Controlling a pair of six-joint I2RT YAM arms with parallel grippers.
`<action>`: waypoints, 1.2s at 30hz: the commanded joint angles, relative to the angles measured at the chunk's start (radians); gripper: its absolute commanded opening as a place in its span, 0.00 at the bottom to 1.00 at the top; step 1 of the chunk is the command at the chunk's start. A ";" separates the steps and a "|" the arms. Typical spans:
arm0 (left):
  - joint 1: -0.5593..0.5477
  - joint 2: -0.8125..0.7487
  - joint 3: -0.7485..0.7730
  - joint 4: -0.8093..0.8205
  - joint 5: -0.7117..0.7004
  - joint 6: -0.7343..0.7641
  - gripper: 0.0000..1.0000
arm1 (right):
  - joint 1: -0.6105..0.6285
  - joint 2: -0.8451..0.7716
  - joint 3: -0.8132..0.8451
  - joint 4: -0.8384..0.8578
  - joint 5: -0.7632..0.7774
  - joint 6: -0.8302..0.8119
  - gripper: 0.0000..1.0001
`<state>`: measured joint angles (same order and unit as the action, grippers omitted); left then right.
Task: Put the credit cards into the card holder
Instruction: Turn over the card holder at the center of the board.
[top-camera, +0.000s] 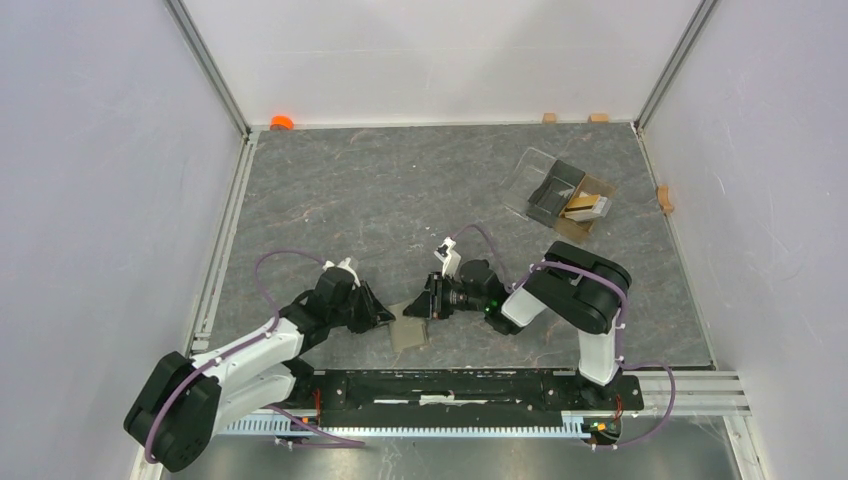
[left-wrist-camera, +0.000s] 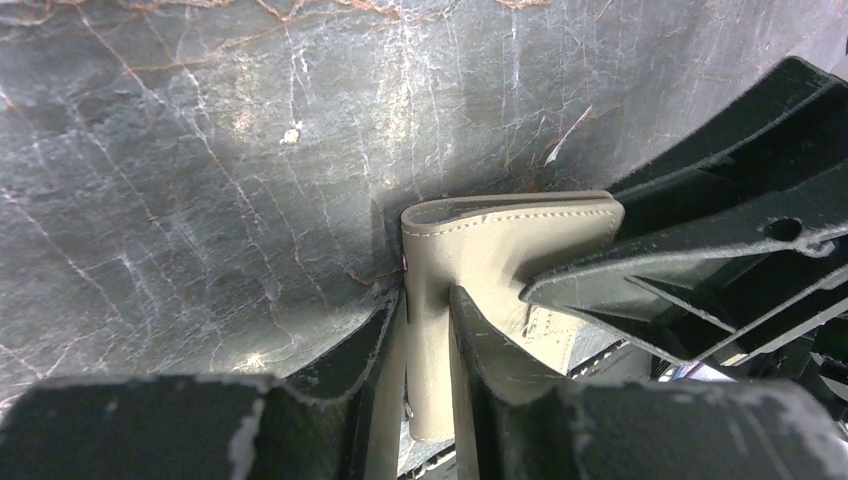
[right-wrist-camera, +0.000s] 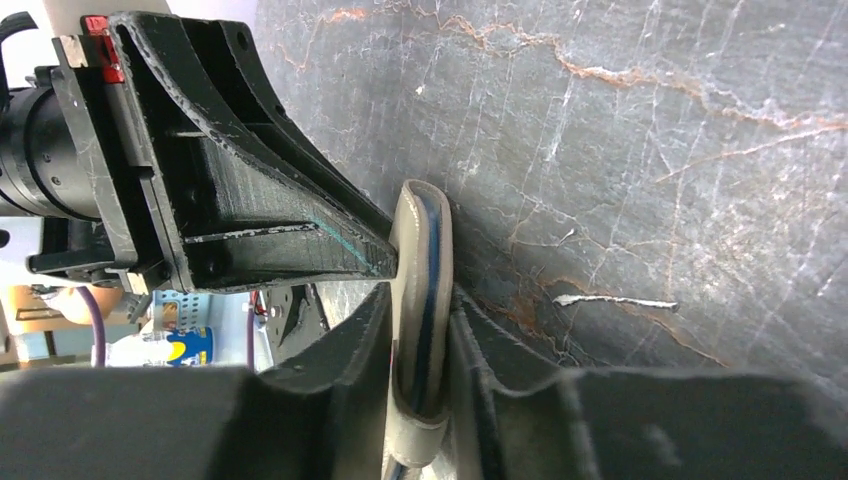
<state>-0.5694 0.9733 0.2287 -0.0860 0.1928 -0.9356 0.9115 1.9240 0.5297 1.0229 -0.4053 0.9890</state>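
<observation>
The olive-khaki card holder (top-camera: 409, 334) sits near the table's front edge between both arms. My left gripper (top-camera: 388, 320) is shut on it; in the left wrist view the holder (left-wrist-camera: 500, 245) stands edge-up between my fingers (left-wrist-camera: 428, 345). My right gripper (top-camera: 413, 309) is also shut on it; in the right wrist view the holder (right-wrist-camera: 421, 250) shows edge-on with a blue line inside, pinched between my jaws (right-wrist-camera: 420, 350). Tan credit cards (top-camera: 586, 207) lie in the clear plastic box (top-camera: 545, 180) at the back right. No card shows in either gripper.
An orange object (top-camera: 282, 122) sits at the back left corner. Small wooden blocks (top-camera: 549, 117) line the back edge and one (top-camera: 664, 198) is on the right side. White walls enclose the stone-patterned table (top-camera: 400, 190). A metal rail (top-camera: 480, 385) runs along the front.
</observation>
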 joint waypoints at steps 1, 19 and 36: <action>-0.004 0.010 -0.028 -0.015 -0.030 -0.020 0.28 | 0.014 -0.036 0.001 0.098 -0.013 -0.043 0.22; 0.298 0.092 0.736 -0.586 0.122 0.498 0.75 | 0.043 -0.568 -0.002 -0.420 0.498 -0.974 0.00; 0.211 0.172 0.584 -0.381 0.163 0.440 0.82 | 0.466 -0.566 -0.026 -0.543 0.982 -1.180 0.64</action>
<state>-0.2783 1.1557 0.8627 -0.5369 0.3340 -0.4522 1.3697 1.4513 0.4755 0.6132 0.5735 -0.3424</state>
